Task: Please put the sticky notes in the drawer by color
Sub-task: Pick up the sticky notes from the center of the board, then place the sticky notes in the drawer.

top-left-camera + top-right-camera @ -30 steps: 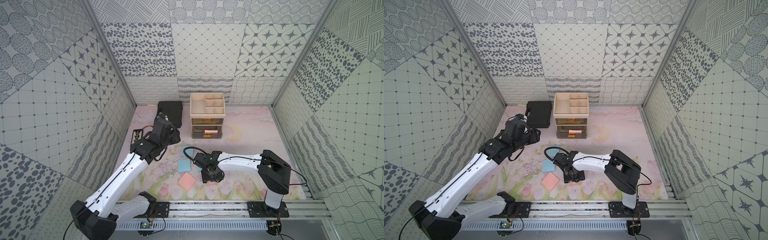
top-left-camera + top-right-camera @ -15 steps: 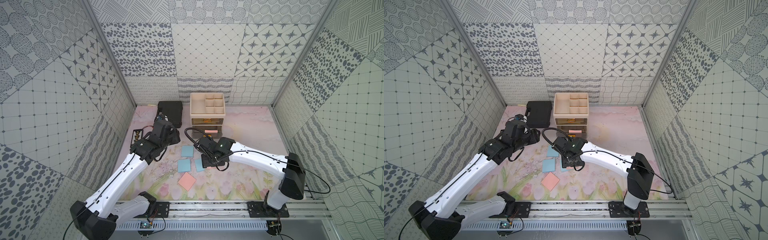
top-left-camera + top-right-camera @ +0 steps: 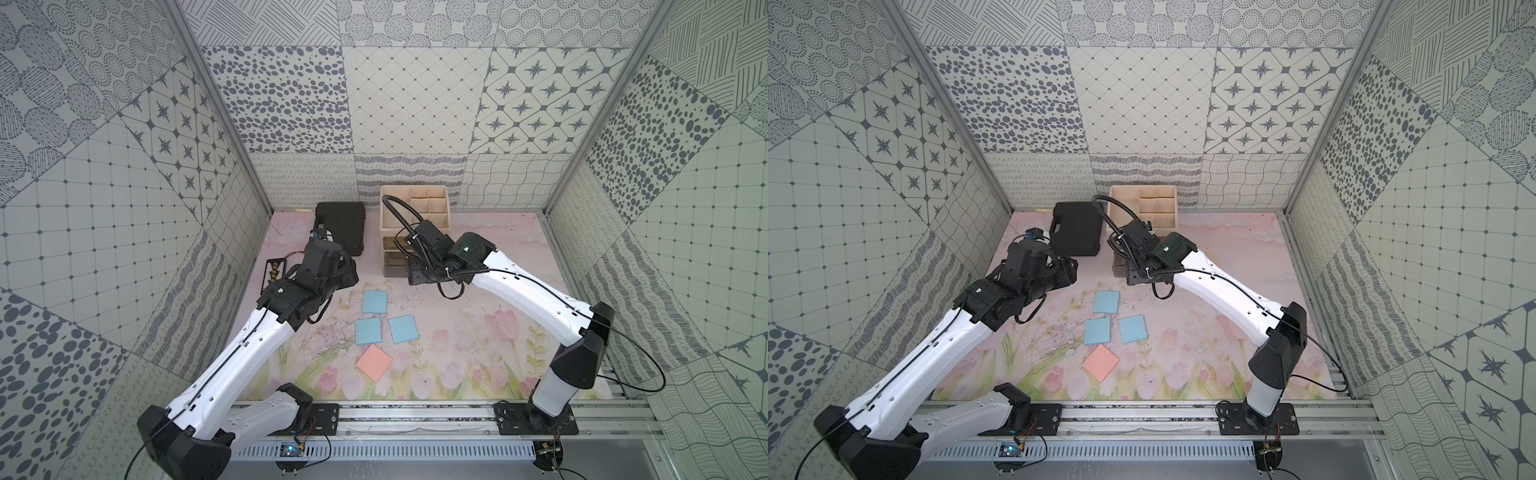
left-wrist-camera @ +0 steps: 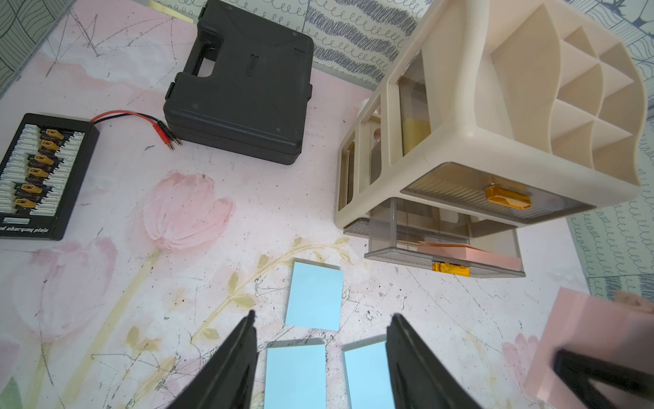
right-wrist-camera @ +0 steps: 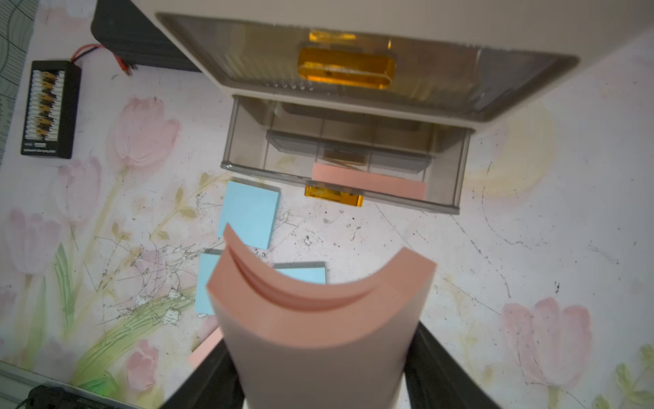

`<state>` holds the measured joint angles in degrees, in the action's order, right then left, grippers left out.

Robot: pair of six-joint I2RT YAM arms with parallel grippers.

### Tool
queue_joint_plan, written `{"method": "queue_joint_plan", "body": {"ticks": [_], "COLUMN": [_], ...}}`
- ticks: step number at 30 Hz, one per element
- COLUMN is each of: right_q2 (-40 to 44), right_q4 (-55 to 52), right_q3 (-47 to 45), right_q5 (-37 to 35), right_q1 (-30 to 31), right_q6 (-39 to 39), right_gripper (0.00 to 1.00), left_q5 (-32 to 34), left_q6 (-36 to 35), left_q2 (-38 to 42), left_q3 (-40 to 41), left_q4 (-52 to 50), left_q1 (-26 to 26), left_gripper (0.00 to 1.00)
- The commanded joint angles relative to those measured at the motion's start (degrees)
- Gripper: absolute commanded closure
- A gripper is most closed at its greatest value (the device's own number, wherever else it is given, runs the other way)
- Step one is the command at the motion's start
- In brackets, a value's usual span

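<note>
Three light blue sticky notes [image 3: 374,301] [image 3: 368,331] [image 3: 403,328] and one salmon-pink note [image 3: 374,362] lie flat on the mat. The cream drawer cabinet [image 3: 387,208] stands at the back, its middle drawer [image 5: 247,141] pulled out with a pink note [image 5: 368,182] inside. My right gripper [image 5: 323,354] is shut on a bent pink sticky note [image 5: 318,318], held just in front of that open drawer. My left gripper [image 4: 323,315] hovers open and empty over the blue notes [image 4: 315,297].
A flat black case [image 3: 340,226] lies left of the cabinet. A black charging board [image 4: 35,173] with red and black leads sits by the left wall. Patterned walls close in the mat on three sides, and a rail runs along the front.
My right arm has swung from the front of the mat up to the open drawer, carrying the pink note. The left arm has stayed put.
</note>
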<state>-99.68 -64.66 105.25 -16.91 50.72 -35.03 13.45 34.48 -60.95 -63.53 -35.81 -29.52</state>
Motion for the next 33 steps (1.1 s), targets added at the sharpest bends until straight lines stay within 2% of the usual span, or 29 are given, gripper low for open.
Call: {"method": "queue_joint_plan", "body": {"ticks": [1, 11, 27, 33], "right_q2": [-2.66, -7.28, -2.63, -2.39], "right_q4": [4.15, 13.58, 36.27, 39.72], "right_q3": [4.34, 7.45, -11.92, -13.2], "right_q5": [-1.79, -5.08, -11.28, -12.8], "right_q1": [-0.49, -1.66, -1.5, -1.42], "right_q6": [5.6, 9.27, 10.2, 10.94], "right_gripper": [0.31, 0.31, 0.3, 0.3], "left_q5": [1.31, 2.38, 2.42, 2.46], "left_q6": [0.68, -0.29, -0.55, -0.55], "left_q2": [-0.12, -0.75, -1.54, -1.75], "left_q3": [-1.2, -2.07, -2.28, -2.35], "left_q4": [-1.28, -2.28, -2.59, -2.55], "left_q1": [0.16, 0.16, 0.16, 0.16], "left_gripper": [0.38, 0.38, 0.38, 0.38]}}
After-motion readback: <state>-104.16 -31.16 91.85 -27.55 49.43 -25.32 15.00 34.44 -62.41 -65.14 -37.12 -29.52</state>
